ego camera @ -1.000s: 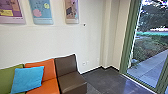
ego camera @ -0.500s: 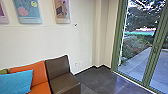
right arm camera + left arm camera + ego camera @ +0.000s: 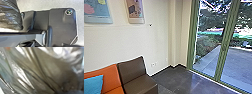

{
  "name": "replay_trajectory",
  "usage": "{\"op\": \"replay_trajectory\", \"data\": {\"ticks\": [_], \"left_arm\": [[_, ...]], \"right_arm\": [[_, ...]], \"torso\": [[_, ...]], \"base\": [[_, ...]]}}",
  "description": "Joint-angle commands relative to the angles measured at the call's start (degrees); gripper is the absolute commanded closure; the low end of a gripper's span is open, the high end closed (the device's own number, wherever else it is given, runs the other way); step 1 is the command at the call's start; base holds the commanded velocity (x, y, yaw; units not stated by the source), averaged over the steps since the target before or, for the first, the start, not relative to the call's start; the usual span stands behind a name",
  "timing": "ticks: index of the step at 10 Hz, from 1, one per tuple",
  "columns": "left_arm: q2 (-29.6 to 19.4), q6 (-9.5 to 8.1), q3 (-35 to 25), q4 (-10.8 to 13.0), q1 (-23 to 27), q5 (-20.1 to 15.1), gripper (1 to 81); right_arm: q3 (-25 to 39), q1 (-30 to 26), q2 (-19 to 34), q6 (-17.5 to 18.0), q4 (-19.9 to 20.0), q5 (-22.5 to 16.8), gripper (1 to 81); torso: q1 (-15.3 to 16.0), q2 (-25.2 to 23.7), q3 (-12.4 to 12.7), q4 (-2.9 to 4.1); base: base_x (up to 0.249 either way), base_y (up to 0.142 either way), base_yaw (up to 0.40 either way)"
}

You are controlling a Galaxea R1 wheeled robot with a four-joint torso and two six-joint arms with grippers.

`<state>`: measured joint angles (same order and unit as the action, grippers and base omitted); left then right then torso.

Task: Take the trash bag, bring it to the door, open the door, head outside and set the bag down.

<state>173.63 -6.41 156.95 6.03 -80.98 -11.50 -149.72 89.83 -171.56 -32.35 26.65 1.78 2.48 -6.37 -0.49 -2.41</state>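
Observation:
Dark, shiny plastic of the trash bag (image 3: 52,68) lies close against the camera in the left wrist view, in creased folds. In the right wrist view the trash bag (image 3: 10,16) hangs beside the robot's own dark base plate. The green-framed glass door (image 3: 224,50) stands at the right of the head view, with a paved path behind its panes. Whether either gripper is open or shut cannot be made out.
A brown seat (image 3: 135,75) and an orange seat (image 3: 110,77) with a blue cushion (image 3: 93,84) stand along the white wall (image 3: 129,42) at the left. Dark tiled floor (image 3: 176,80) runs from them to the door frame.
The head view has turned to the right: seats and posters have slid leftward in it, and more of the glass door and the paving outside shows.

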Motion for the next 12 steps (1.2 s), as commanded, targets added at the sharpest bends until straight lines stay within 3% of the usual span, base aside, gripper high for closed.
{"op": "replay_trajectory", "data": {"ticks": [1,12], "left_arm": [[-0.03,-0.09,0.02,0.29,4.21,-2.92,81.1],[0.05,-0.09,0.02,0.29,4.21,-2.92,81.1]], "right_arm": [[0.23,-3.21,-0.13,-0.17,-0.28,-3.63,1.0],[0.23,-3.21,-0.39,-0.25,-0.37,-3.63,1.0]], "torso": [[0.00,0.00,0.00,0.00],[0.00,0.00,0.00,0.00]], "base": [[0.000,0.000,-0.255],[0.000,0.000,-0.257]]}}
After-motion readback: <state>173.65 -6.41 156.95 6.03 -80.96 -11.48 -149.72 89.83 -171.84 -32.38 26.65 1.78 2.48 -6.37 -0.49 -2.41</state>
